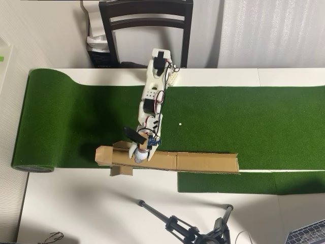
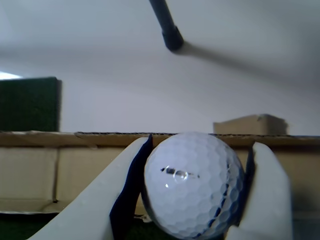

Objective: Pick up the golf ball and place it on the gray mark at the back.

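Golf ball (image 2: pixel 192 185): seated between both fingers of the hand (image 2: pixel 197 192), gripped.
Cardboard rail (image 1: pixel 203 161): just behind; lower the ball into it next.
Gray mark: unseen; carry slowly.

No words or numbers can be read in either view. In the wrist view the golf ball (image 2: pixel 194 184) has a small dark print near its middle, maybe a brand name, but it is too blurry to read. A thin dark blue line curves down its right side.
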